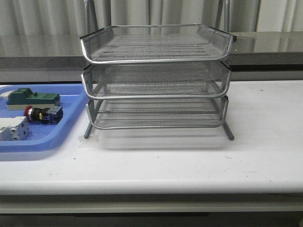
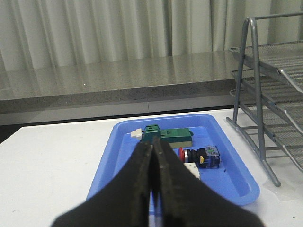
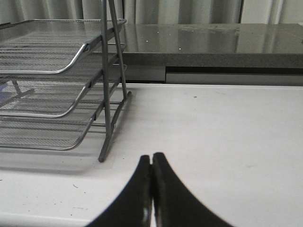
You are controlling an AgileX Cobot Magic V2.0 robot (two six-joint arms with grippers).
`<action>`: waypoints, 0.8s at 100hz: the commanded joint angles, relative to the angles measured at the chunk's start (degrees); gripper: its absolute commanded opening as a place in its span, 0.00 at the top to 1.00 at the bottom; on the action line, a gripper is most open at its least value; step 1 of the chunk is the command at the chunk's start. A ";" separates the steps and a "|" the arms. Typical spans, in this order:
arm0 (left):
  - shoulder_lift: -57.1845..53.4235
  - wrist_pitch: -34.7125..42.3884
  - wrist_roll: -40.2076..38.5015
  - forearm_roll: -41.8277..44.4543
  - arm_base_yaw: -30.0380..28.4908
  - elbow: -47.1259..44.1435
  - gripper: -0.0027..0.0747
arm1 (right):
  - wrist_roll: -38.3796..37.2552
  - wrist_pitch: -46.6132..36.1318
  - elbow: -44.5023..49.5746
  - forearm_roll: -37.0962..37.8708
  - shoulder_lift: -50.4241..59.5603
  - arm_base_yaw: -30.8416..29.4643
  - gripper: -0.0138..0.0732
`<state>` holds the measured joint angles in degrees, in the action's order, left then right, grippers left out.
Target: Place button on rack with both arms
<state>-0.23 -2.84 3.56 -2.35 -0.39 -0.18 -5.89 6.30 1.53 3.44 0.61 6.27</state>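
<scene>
The black left gripper (image 2: 152, 156) has its two fingers pressed together with nothing between them, hovering over the near edge of the flat blue plastic tray (image 1: 66, 135). The black right gripper (image 3: 152, 165) is likewise clenched on nothing, above bare white tabletop (image 1: 189, 165) near the rack's right legs. Neither arm shows in the front view.

The blue tray lies at the front view's left edge. In it, nearest the front, sits a white terminal block (image 1: 13, 128). Just behind it lies the small push-button switch (image 1: 43, 114) on its side, red mushroom cap pointing left, black body with blue and yellow parts to the right. Behind that, towards the tray's far edge, rests a green block (image 1: 33, 99).

Just right of the tray stands the three-tier silver wire-mesh rack (image 1: 156, 78) on metal legs, at the middle of the table.
</scene>
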 commanded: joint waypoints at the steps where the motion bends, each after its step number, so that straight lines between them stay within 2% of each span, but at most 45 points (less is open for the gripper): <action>1: -1.92 4.26 -0.56 -0.43 0.01 -2.00 0.99 | -0.15 -4.82 0.05 0.45 0.94 -0.09 0.91; 80: -1.92 4.26 -0.56 -0.43 0.01 -2.00 0.99 | -0.15 -5.47 0.05 0.45 0.94 -0.09 0.91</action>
<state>-0.23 -2.84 3.46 -2.35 -0.39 -0.18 -5.89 6.20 1.53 3.44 0.61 6.27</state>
